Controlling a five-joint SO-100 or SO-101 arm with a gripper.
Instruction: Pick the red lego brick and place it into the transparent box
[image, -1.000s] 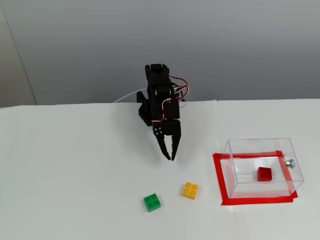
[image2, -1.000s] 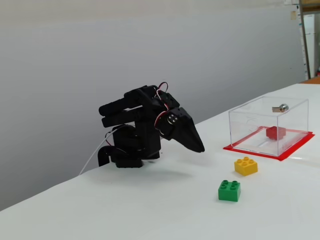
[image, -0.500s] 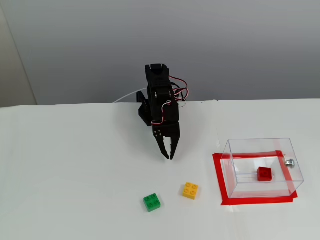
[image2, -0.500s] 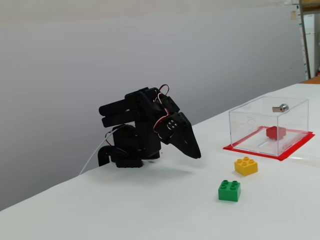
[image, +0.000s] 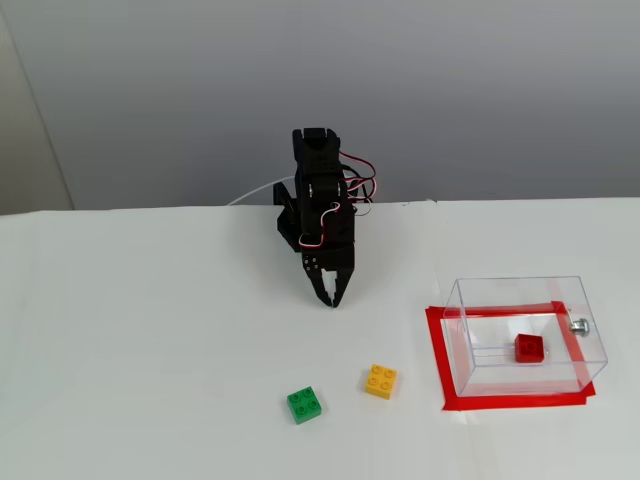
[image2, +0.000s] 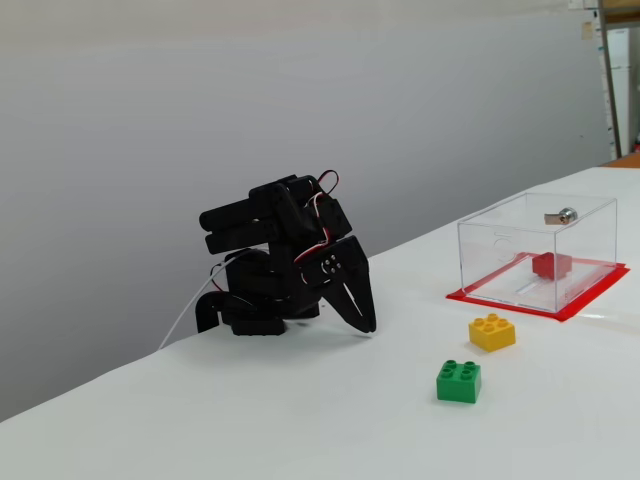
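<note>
Bricks and box share the white surface (image: 150, 330) with your folded black arm (image: 318, 200). Your jaws (image: 333, 296) point down at the surface, tips closed together with nothing between them, clear of every brick. The red lego brick (image: 530, 348) sits on the floor of the transparent box (image: 500, 290), toward the side with the silver knob (image: 579, 325); in the other fixed view you see it through the clear wall (image2: 551, 264). The box stands inside a red tape outline (image: 437, 350) at the right of a fixed view. Outside it, the yellow brick (image: 380, 381) lies near the tape, the green brick (image: 304, 404) a little farther left, the two apart.
</note>
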